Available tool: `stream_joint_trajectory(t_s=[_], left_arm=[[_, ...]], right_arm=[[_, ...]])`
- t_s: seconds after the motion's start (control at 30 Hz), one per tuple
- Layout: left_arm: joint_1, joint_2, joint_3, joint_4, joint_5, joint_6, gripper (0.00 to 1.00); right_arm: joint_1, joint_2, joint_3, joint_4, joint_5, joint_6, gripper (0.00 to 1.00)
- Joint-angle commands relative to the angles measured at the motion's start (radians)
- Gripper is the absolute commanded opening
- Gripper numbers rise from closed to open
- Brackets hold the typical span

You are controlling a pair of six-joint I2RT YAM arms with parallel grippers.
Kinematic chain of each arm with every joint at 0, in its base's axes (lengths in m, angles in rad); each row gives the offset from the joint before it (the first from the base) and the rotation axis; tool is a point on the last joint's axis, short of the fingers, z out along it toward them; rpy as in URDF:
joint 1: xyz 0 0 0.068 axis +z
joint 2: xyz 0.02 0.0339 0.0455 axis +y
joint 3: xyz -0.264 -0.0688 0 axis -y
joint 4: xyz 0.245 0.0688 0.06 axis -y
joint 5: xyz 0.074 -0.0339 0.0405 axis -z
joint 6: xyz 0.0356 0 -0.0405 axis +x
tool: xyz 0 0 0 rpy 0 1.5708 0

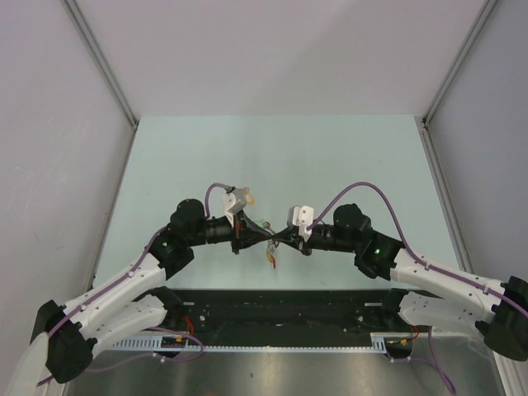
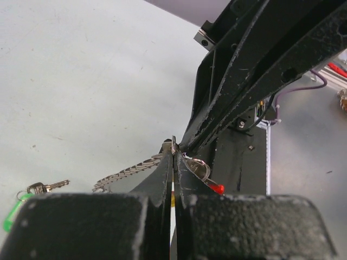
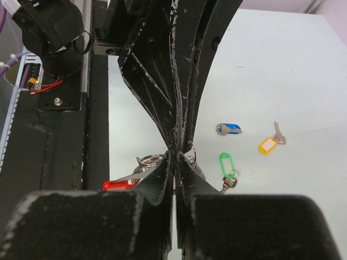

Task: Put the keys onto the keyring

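The keyring hangs between both grippers above the table; its grey coil and red arc show in the left wrist view, and its red arc and coil in the right wrist view. My left gripper and right gripper meet tip to tip, each shut on the ring's wire. From above they meet at the table's near middle, the left gripper and the right gripper, with the keyring dangling below. A green-tagged key, a blue key and a yellow-tagged key lie on the table.
The pale green table runs back to grey walls. A black rail with wiring lies along the near edge by the arm bases. The green-tagged key also shows at the lower left of the left wrist view.
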Motion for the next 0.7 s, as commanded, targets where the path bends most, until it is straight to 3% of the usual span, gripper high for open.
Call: stream_joint_trajectory(t_s=[0.0,0.13,0.3,0.4,0.67], left_arm=[[-0.007,-0.041,-0.019,0.171,-0.063,-0.104,0.00],[-0.007,-0.079,-0.059,0.227,-0.128,-0.117,0.00],[-0.007,-0.100,-0.101,0.298,-0.119,-0.134,0.00],[-0.007,-0.098,-0.110,0.326,-0.099,-0.131,0.00],[-0.007,-0.100,-0.112,0.326,-0.086,-0.126,0.01]], right_arm=[[0.021,0.005,0.024,-0.001,0.006,-0.027,0.00],[0.018,-0.002,0.024,-0.019,0.023,-0.022,0.00],[-0.007,-0.018,0.024,-0.028,0.048,0.005,0.17],[-0.010,-0.015,0.024,-0.027,0.057,0.013,0.22],[-0.008,-0.012,0.020,-0.004,0.078,0.024,0.25]])
